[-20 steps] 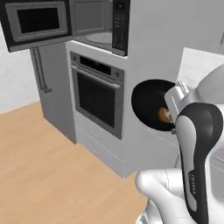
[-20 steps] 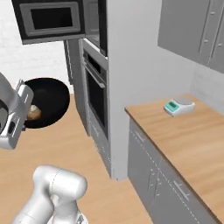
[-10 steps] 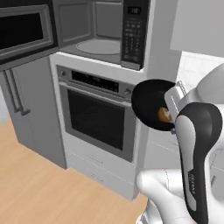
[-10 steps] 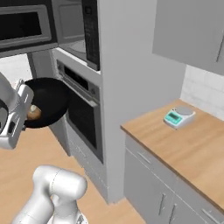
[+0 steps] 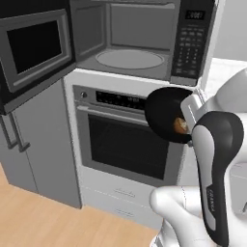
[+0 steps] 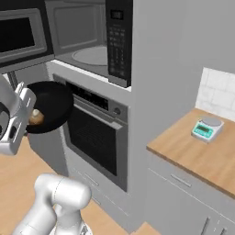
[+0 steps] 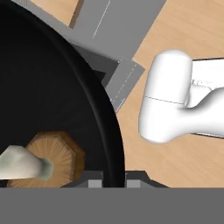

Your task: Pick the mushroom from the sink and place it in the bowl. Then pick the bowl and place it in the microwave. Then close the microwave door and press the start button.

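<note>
While the fingers pinch the rim of the bowl, the mushroom lies inside it; the open microwave sits above and ahead-left, its turntable higher than the carried bowl.

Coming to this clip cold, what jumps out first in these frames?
The black bowl, held up in front of the oven with the gripper shut on its rim, the mushroom lying inside. Just above, the microwave stands open with its turntable bare and its door swung out to the left.
</note>
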